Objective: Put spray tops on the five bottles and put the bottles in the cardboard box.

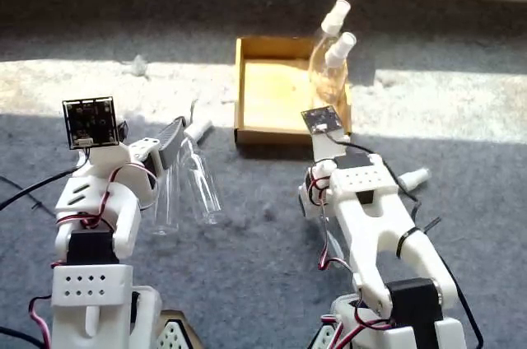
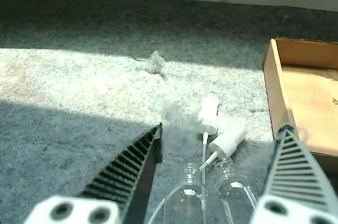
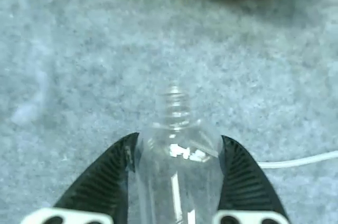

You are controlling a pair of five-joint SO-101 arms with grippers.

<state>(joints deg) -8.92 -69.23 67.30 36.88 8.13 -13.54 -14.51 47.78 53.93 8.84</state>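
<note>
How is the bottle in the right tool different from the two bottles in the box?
The held bottle has a bare threaded neck; the boxed bottles wear white spray tops. The held bottle is gripped in the right tool; the boxed bottles rest in the cardboard box. All are clear.

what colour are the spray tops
White. The spray tops show best in the left wrist view, lying on the grey carpet.
</note>
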